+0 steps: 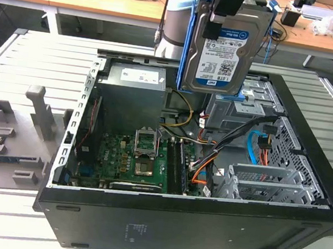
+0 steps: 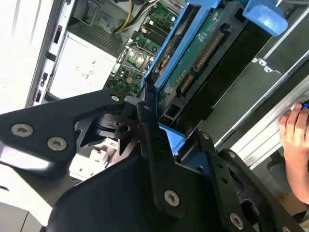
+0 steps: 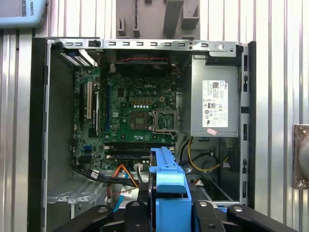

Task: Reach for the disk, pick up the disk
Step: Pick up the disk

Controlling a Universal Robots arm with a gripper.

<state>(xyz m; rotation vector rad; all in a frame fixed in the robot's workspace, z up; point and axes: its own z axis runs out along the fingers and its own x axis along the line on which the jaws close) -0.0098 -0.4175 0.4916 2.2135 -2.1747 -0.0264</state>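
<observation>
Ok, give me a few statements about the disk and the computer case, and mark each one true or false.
1. The disk hangs above the open computer case. True.
2. The tool is open, apart from the disk. False: it is shut on the disk's blue frame.
3. The disk lies flat. False: it stands upright, label towards the exterior view.
4. A grey power supply sits inside the case. True.
</observation>
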